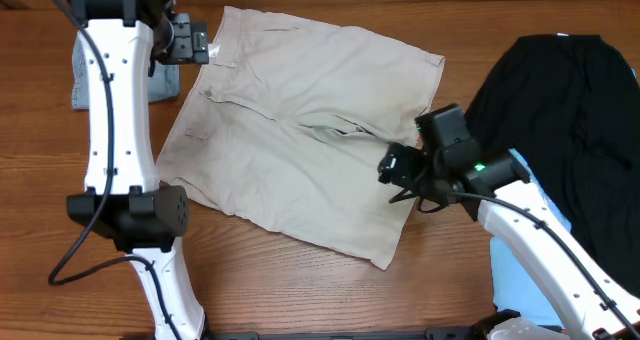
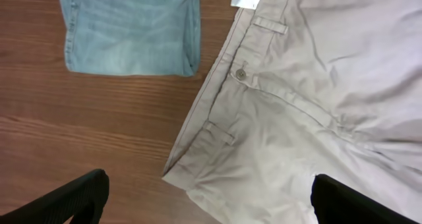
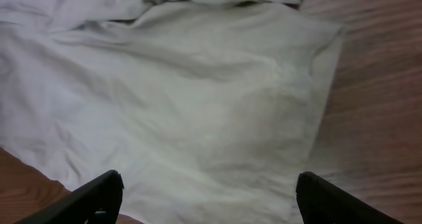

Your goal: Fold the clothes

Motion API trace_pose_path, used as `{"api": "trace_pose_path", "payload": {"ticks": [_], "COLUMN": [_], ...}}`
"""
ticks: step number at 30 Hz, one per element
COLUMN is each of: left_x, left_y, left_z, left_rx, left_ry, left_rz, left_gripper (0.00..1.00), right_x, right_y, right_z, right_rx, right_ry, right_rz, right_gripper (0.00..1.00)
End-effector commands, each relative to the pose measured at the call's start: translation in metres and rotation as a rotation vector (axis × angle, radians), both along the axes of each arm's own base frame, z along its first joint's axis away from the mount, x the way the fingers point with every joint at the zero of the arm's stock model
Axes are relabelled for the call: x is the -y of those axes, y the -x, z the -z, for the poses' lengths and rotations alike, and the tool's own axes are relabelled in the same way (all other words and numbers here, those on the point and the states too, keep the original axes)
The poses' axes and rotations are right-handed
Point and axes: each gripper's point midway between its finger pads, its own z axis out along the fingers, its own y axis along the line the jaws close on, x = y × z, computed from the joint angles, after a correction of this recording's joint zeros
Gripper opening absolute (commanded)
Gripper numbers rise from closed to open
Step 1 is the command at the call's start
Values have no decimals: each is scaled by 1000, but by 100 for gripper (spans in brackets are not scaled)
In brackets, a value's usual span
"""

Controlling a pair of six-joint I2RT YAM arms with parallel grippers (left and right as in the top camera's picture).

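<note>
Gaping empty end effectors [image 2: 212, 201] [image 3: 211, 197] over shorts [image 1: 300, 130]

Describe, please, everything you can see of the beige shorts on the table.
The beige shorts look like pale cotton, lying spread flat and creased on the wooden table. A waistband with belt loops and a button shows. The open left hand hangs over the waistband corner, the open right hand over one leg; neither grips.

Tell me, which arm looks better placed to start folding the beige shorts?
Probably the left. The open left gripper hangs over the waistband corner of the shorts, an edge easy to pinch. The right gripper, also open, hangs over flat leg cloth.
</note>
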Motion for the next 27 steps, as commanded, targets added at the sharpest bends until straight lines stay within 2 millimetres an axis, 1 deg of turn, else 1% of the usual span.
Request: {"api": "trace_pose_path", "payload": {"ticks": [1,7,11,14,16,19,22,27], "left_x": [0,2,5,5,5,5,5,5], "left_y": [3,-6,-9,-9,-9,-9,-9,-9], "left_z": [-15,-17,-18,-18,-18,-18,-18,-18], "left_rx": [44,75,87,88,88,90,90,90], "left_ry": [30,34,48,48,48,48,48,48], "left_rz": [-23,-17,-11,-11,-11,-11,-11,-11], "left_gripper": [100,100,100,100,100,100,100,100], "right_x": [-3,-3,-10,-11,-13,-12,-3,16], "right_y": [-14,-64,-91,-106,-111,-112,-110,-109], "right_z": [7,25,47,67,80,99,118,139], "right_rx": [59,214,269,284,281,253,203,143], "right_ry": [66,204,253,279,286,297,314,334], "right_rz": [-36,-133,-184,-182,-194,-195,-189,-159], "right_gripper": [88,88,87,87,87,88,88,88]}}
